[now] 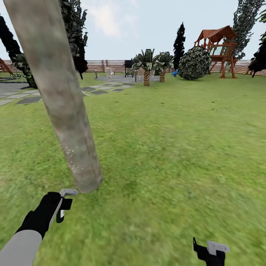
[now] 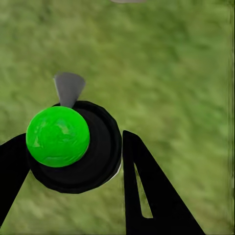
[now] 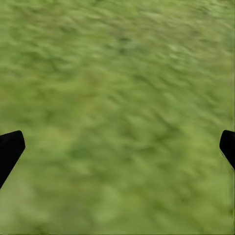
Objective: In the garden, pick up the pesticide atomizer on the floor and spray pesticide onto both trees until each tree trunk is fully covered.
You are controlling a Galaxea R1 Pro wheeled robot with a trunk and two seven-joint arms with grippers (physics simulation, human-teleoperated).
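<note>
Atomizer (image 2: 73, 147): black round body with a bright green ball cap and a grey nozzle, clamped between the black fingers (image 2: 152, 196) of the left gripper (image 1: 63, 207), seen from above in the left wrist view against grass. In the head view only part of its dark body shows at that gripper, just beside the foot of the trunk (image 1: 62, 99). Trunk: thick, grey-tan, mottled, leaning across the view's left, pale specks low down near its base. Right gripper (image 1: 211, 251): low at the view's right, well apart from the trunk, jaws spread wide with nothing between them, over bare grass. Lawn (image 1: 177, 140): green, wide. Far side: grey stone slabs (image 1: 99, 90), two short palms (image 1: 153, 66), round bush (image 1: 194, 62), red wooden play frame (image 1: 220, 48), slat fence (image 1: 111, 65), dark tall foliage at both edges.
</note>
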